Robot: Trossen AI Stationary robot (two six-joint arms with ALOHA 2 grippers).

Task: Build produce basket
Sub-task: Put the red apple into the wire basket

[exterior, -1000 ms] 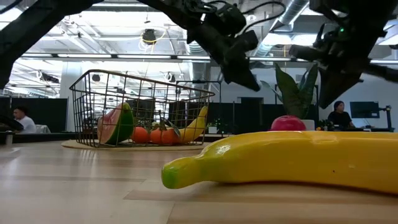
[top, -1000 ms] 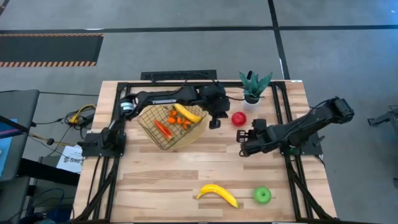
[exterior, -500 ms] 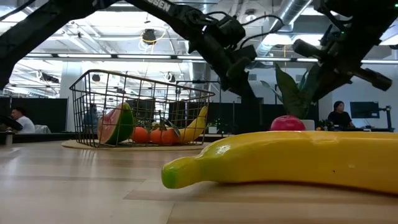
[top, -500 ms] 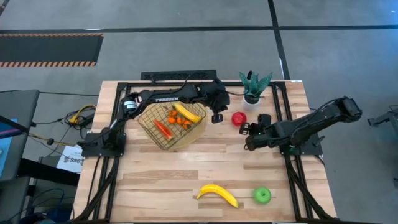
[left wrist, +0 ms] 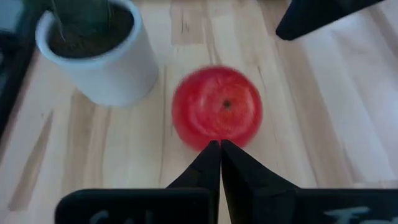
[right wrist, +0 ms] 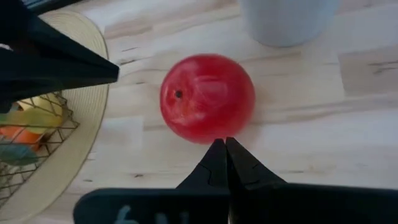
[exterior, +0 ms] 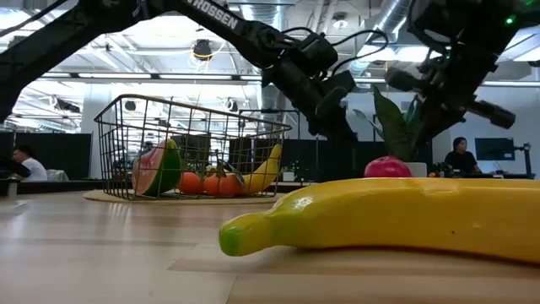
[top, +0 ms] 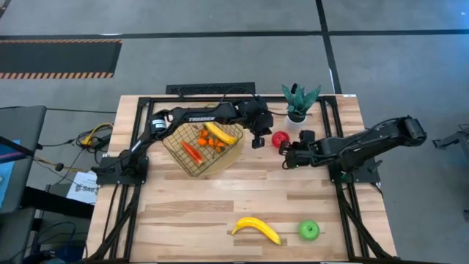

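pale wood table (top: 220,213), grey floor (top: 220,59) around it

A light butcher-block wooden table (top: 220,198) fills the high view; a green spiky potted plant in a white cylindrical pot (top: 298,103) stands near its far edge; a round tan woven mat (right wrist: 93,118) lies flat on the wood; a seated person (exterior: 460,156) shows in the room behind.

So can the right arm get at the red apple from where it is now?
Probably yes. The right gripper, shut, sits just beside the red apple with bare table between. But the left gripper, also shut, crowds the apple's other side, and the potted plant stands close behind.
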